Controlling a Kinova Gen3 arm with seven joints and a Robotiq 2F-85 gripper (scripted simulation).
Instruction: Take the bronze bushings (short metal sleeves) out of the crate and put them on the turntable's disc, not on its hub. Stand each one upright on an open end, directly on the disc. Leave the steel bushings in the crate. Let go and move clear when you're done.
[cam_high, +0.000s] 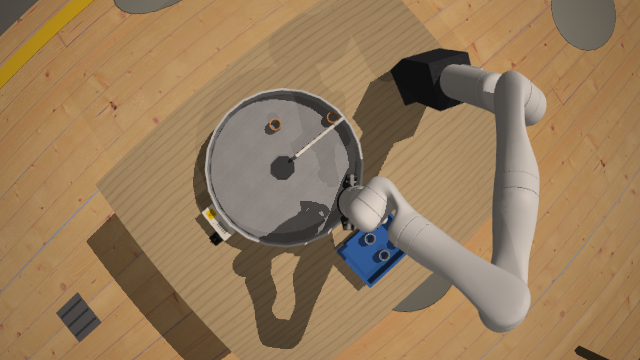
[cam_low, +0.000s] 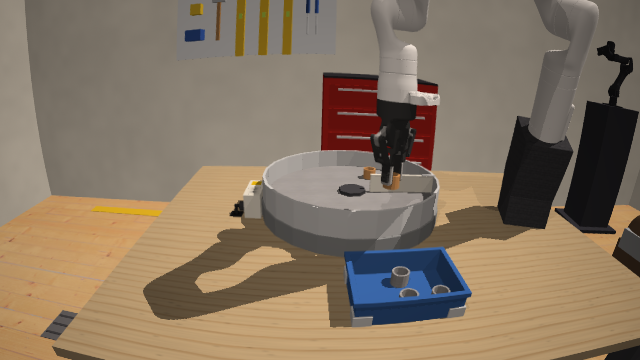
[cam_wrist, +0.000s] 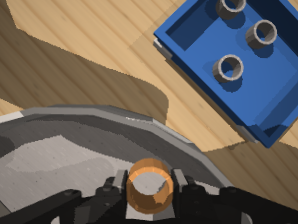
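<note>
Turntable (cam_high: 216, 150) centre of counter (cam_high: 150, 190) in top view, two bronze bushings (cam_high: 275, 124) upright on its disc, blue crate (cam_high: 360, 260) just beside its rim, arm's wrist over the rim.

Exterior: gripper (cam_low: 391, 184) clamped on a third bronze bushing (cam_low: 394, 181), hanging above the disc near the rim; three steel bushings (cam_low: 400, 276) in crate.

Wrist: held bushing between the fingers, rim below, crate well apart.
</note>
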